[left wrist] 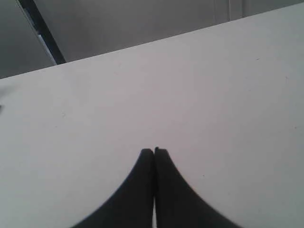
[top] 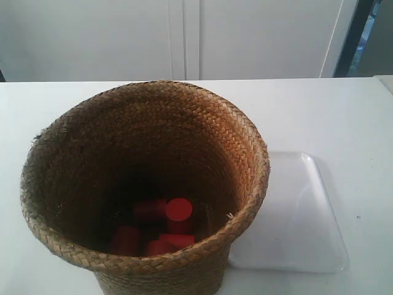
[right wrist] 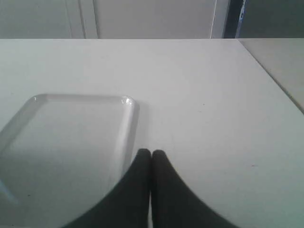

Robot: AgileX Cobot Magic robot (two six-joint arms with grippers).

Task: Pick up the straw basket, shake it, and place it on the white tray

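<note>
White tabletop (top: pixel 344 117) with plain white cabinet doors (top: pixel 184 37) behind it, pretty bare setup

Left gripper (left wrist: pixel 154 151) has its two dark fingers pressed together with nothing between them, and all its camera shows is bare table. Right gripper (right wrist: pixel 151 152) is the same, fingers closed on nothing. The white tray (right wrist: pixel 71 137) lies flat just to the left of its tips, with its right edge closest to them. The tray's nearer part runs out of that picture.

The straw basket (top: pixel 159 123) isn't in either wrist view, so I can't tell where it sits relative to either gripper. In the exterior view it's at the near left of the table, standing upright with its long axis vertical, mouth up and the flared braided rim widest at the top. Its base is cut off by the bottom edge.

A few red cylinders (top: pixel 178 209) lie jumbled at the bottom in shadow, so it's hard to count them.

The tray (top: pixel 301 209) is just right of the basket. The rim hides its left edge, so I can't say if they're touching
</note>
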